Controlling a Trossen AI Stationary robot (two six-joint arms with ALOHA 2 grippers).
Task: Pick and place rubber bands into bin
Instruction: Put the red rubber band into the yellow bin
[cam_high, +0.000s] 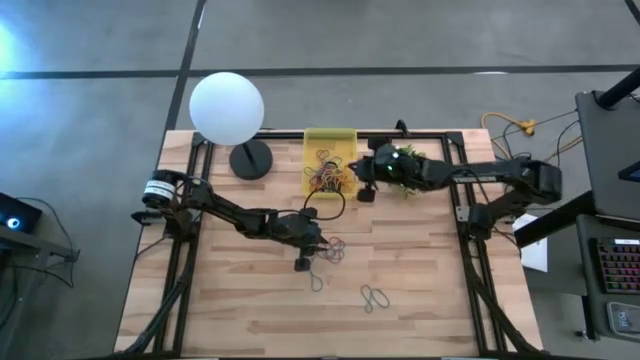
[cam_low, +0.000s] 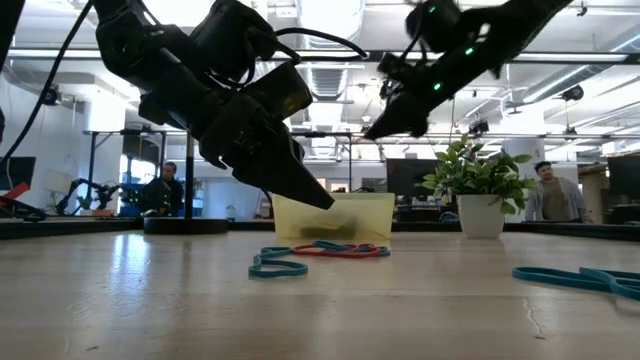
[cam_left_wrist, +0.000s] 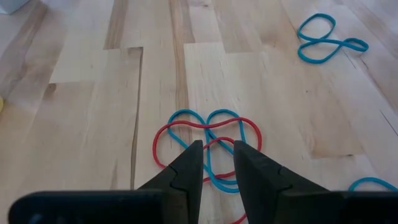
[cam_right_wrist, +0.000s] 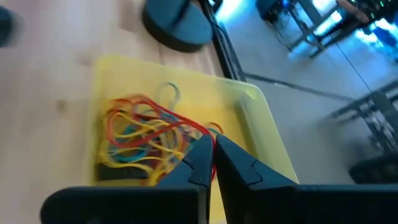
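left gripper, slightly open and empty, hangs above two tangled rubber bands; right gripper, closed and holding a red rubber band, hangs above the yellow bin.

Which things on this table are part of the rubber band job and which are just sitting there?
Job:
- rubber bands, loose on the table
- bin, already holding bands
- left gripper over the bands
- right gripper over the bin

Just there:
- white globe lamp
- potted plant

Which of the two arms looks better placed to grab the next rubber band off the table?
The left one, probably. Its end effector hangs right over tangled red and blue rubber bands on the table, fingers slightly apart. The right end effector is over the bin, away from the loose bands.
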